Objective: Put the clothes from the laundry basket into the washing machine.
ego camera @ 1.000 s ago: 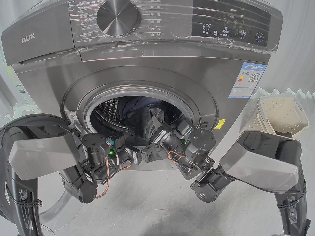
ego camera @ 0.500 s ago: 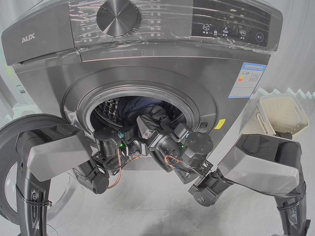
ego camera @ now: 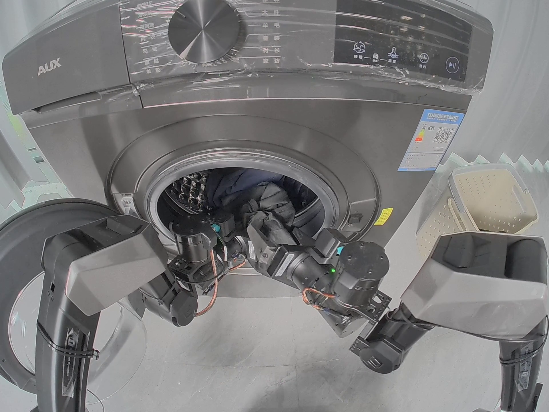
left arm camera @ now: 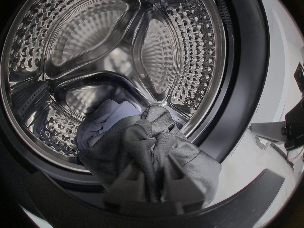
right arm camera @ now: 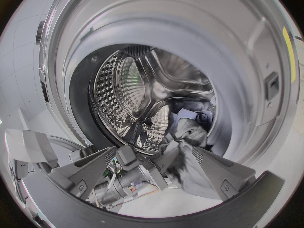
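Now both arms have pushed forward: the left gripper (left arm camera: 153, 167) stays clamped on the grey garment (left arm camera: 183, 155), lowered from the door lip to 6 o'clock inside the washing machine drum (left arm camera: 95, 32), while the right gripper (right arm camera: 153, 152) stands spread beside it, so release looks near.

The clothes (ego camera: 269, 198) are lying inside the drum (left arm camera: 95, 48) of the washing machine (ego camera: 257, 121), at its front opening. The door (ego camera: 17, 258) is standing open on the left. The laundry basket (ego camera: 492, 198) is sitting beside the machine, on the right.
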Available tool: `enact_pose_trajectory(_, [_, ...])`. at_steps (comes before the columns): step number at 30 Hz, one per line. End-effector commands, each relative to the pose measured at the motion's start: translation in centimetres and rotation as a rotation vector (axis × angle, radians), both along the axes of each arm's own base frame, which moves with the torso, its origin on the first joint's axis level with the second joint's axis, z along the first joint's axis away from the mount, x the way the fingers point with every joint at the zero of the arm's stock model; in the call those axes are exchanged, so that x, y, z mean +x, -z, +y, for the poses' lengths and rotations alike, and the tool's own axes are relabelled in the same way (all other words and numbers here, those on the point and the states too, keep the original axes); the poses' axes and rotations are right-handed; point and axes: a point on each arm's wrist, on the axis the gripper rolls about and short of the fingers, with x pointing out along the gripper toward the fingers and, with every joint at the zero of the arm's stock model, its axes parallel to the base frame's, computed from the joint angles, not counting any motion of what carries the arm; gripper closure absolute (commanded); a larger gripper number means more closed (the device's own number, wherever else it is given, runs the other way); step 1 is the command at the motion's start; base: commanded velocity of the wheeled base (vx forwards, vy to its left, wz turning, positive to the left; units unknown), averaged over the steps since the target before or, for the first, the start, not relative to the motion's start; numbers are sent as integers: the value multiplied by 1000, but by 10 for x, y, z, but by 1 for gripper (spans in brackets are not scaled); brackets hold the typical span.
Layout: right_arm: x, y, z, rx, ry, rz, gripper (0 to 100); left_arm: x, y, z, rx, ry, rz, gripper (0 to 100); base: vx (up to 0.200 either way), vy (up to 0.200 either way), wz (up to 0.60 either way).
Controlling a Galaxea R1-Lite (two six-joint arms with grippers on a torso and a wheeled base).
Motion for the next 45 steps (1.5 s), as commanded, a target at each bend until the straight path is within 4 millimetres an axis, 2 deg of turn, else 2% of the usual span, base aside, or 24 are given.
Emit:
enact_pose_trajectory(1, [-30, -17, -37, -93, 14, 17, 0, 16, -11, 6, -32, -41, -50, 100, 0, 0, 0])
enact_pose_trajectory(5, [-61, 9, -69, -281, -10, 114, 0, 33, -32, 7, -100, -99, -100, 100, 0, 0, 0])
enact_pose_trajectory(7, [-66, 14, -74, -310, -21, 137, 0, 37, -37, 7, -115, -109, -108, 100, 0, 0, 0])
enact_pose_trajectory(8, [-74, 23, -81, -351, -43, 171, 0, 44, -48, 5, -156, -125, -128, 100, 0, 0, 0])
enact_pose_trajectory(14, [-75, 27, -85, -378, -39, 182, 0, 64, -70, -2, -227, -161, -196, 100, 0, 0, 0])
enact_pose_trajectory(18, [-77, 29, -89, -390, -35, 194, 0, 72, -74, -5, -239, -169, -215, 100, 0, 0, 0])
enact_pose_trajectory(21, [-80, 31, -93, -403, -35, 208, 0, 82, -91, -8, -277, -193, -268, 100, 0, 0, 0])
enact_pose_trajectory(23, [-81, 31, -92, -404, -37, 208, 0, 86, -90, -8, -276, -197, -262, 100, 0, 0, 0])
enact_pose_trajectory(26, [-81, 31, -92, -406, -38, 209, 0, 89, -78, -11, -268, -202, -248, 100, 0, 0, 0])
enact_pose_trajectory(32, [-81, 31, -92, -405, -40, 208, 0, 91, -72, -10, -261, -212, -241, 100, 0, 0, 0])
enact_pose_trajectory(33, [-82, 32, -91, -407, -44, 209, 0, 92, -64, -11, -249, -214, -225, 0, 0, 0, 0])
enact_pose_trajectory(36, [-83, 33, -89, -409, -49, 209, 0, 91, -58, -12, -237, -213, -206, 0, 0, 0, 0])
enact_pose_trajectory(39, [-83, 33, -90, -409, -47, 210, 0, 82, -43, -11, -191, -212, -123, 0, 0, 0, 0])
enact_pose_trajectory(45, [-82, 31, -90, -404, -46, 207, 0, 39, -37, -1, -88, -150, 48, 0, 0, 0, 0])
